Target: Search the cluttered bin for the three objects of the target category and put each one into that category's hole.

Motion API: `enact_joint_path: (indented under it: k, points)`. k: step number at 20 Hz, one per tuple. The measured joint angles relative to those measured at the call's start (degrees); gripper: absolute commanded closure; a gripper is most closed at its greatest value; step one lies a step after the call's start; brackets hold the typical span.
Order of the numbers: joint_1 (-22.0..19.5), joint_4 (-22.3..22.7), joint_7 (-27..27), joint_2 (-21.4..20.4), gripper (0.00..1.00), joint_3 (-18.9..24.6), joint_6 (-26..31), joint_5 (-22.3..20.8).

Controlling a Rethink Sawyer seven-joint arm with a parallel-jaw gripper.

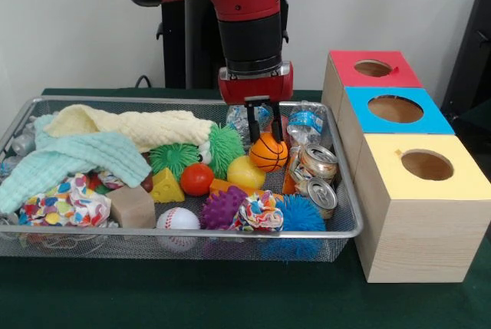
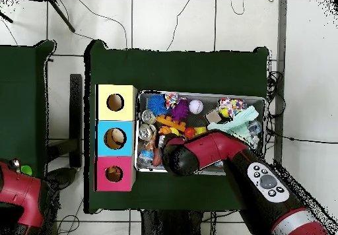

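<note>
A green counter (image 1: 230,298) is carrying a wire bin (image 1: 192,231) beside three boxes (image 1: 418,214) with holes. Above the bin's clutter, the end effector (image 1: 264,136) is pinching a small basketball (image 1: 268,152).

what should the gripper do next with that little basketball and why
Probably lift straight up. In the front view the gripper stands over the mesh bin with its fingers down on either side of the basketball, which sits among cans and other toys. Whether the grip is firm cannot be seen.
</note>
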Motion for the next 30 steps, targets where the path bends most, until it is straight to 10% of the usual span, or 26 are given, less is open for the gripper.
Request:
enact_joint_path:
  k: [30]
  points:
    - [3.0, -1.6, 0.0, 1.0, 0.0, -1.3, 13.6, 3.0]
